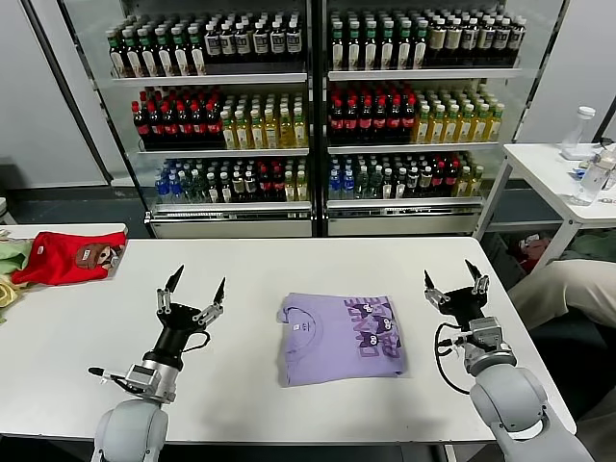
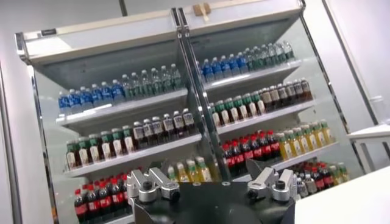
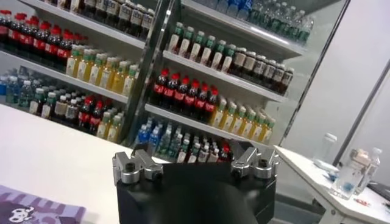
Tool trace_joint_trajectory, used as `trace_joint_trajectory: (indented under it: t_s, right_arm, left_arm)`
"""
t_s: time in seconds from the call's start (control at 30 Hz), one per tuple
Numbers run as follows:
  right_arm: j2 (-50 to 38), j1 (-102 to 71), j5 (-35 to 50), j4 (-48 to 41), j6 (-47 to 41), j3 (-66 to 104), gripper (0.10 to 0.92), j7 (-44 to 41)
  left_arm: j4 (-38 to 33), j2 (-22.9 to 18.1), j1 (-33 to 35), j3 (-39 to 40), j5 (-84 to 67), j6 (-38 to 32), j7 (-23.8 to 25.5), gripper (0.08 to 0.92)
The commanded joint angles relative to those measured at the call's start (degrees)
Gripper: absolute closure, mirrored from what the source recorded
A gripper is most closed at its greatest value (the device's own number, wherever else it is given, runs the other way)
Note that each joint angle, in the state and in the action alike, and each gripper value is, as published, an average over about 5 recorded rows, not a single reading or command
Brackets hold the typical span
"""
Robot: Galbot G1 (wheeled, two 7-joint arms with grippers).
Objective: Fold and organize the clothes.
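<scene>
1. Centrally in the head view, the lavender short-sleeved cotton T-shirt with a dark purple graphic [image 1: 339, 336] lies folded into a compact rectangle on the white rectangular table [image 1: 289, 265], between the two arms.
2. Left of it, the left gripper [image 1: 195, 286] points its fingers upward, spread and holding nothing; right of it, the right gripper [image 1: 452, 278] does likewise, released and clear of the cloth.
3. At the far-left table corner rest a red garment with a brown patch [image 1: 69, 257] and green-yellow clothes [image 1: 10, 265].
4. Judging by its drape, the shirt is light, soft and limp; pinching a folded edge should hold the layers together.
5. From the left wrist view, the glass-fronted drinks cooler [image 2: 183, 109] shows.
6. From the right wrist view, a corner of the T-shirt [image 3: 36, 212] is visible.
</scene>
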Motion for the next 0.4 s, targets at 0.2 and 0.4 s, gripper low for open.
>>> trace_joint_trajectory:
  t_s: [0.2,0.4]
  right_arm:
    - [0.76,4.13,-6.03,-7.83,8.35,-2.68,0.202,0.53]
    - [0.5,4.03,-10.61,-8.63,10.21,-2.81,0.203,-0.49]
  left_arm:
    - [5.71,0.05,-6.29,0.02,0.33,6.6,-2.33,0.177]
    - [7.86,-0.42,-8.33,1.02,1.77,8.13,-6.3,0.177]
